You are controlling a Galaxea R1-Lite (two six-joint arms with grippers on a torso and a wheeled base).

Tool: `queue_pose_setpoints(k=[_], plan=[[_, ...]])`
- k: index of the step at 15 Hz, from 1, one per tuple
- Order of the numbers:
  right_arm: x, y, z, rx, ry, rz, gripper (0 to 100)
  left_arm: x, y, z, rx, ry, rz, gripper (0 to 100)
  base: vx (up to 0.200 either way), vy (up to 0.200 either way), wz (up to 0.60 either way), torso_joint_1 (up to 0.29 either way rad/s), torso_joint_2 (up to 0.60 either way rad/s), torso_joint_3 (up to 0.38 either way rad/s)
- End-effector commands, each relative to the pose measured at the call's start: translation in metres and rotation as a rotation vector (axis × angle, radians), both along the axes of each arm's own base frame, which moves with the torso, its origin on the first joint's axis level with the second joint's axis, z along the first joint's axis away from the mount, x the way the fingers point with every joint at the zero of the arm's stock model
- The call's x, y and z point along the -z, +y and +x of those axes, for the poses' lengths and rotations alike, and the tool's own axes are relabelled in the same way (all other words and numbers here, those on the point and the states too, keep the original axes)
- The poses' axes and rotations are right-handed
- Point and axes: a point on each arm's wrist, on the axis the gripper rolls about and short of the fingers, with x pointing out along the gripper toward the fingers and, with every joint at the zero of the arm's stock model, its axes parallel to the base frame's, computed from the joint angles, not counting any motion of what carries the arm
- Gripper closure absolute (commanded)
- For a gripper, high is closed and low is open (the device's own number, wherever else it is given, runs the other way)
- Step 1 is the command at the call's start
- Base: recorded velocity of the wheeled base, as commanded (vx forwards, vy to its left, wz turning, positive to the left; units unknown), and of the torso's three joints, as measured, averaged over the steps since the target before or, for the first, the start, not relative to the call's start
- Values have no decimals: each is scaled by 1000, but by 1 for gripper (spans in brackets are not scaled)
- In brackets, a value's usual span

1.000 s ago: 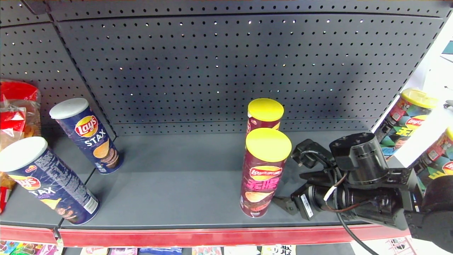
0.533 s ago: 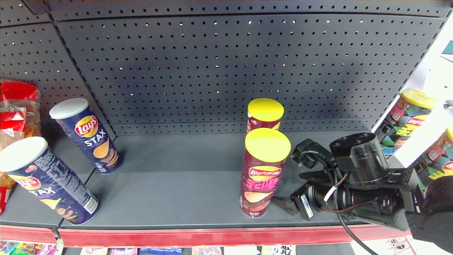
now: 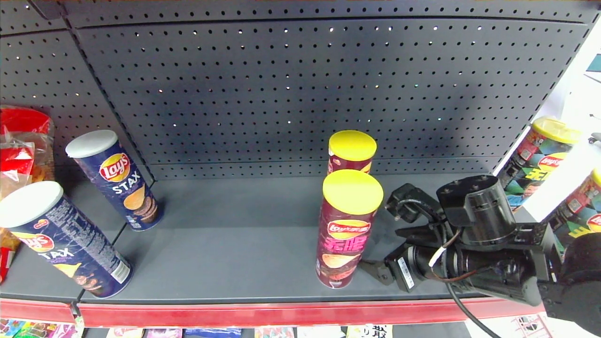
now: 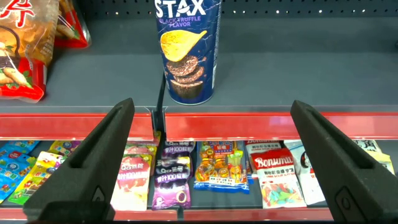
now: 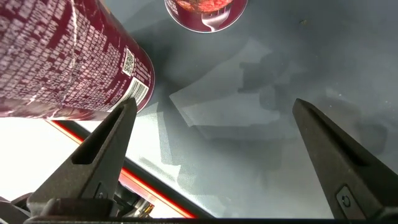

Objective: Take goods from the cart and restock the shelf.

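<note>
The front can (image 3: 347, 234), maroon with a yellow lid, stands upright on the shelf (image 3: 235, 244) right of centre in the head view, close to the red front edge. The rear can (image 3: 352, 148) stands just behind it, by the pegboard. The right gripper (image 5: 211, 104) sits low at the lower right with its fingers spread wide and holding nothing. One finger is just beside the front can's base; whether it touches, I cannot tell. At the far left, the near blue can (image 3: 61, 239) and far blue can (image 3: 115, 178) stand beside bags (image 3: 19, 150). The left gripper (image 4: 211, 104) hangs before the red edge, fingers wide apart and empty, over packets (image 4: 217, 168) on the shelf below.
</note>
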Motion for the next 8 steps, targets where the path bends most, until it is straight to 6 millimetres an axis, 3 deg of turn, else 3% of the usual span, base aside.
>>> queue_pose_setpoints(k=[1, 3, 5, 7, 8], plan=[[0, -1, -1, 0, 1, -2, 0, 0, 0, 0, -1, 1, 0, 0, 0, 0, 0, 0, 0, 0], [-2, -6, -5, 6, -5, 5, 0, 0, 0, 0, -1, 1, 0, 0, 0, 0, 0, 0, 0, 0], [-11, -20, -22, 6, -34, 26, 0, 0, 0, 0, -1, 1, 0, 0, 0, 0, 0, 0, 0, 0], [-20, -42, -52, 2, -79, 60, 0, 0, 0, 0, -1, 1, 0, 0, 0, 0, 0, 0, 0, 0], [-20, -42, -52, 2, -79, 60, 0, 0, 0, 0, -1, 1, 0, 0, 0, 0, 0, 0, 0, 0]])
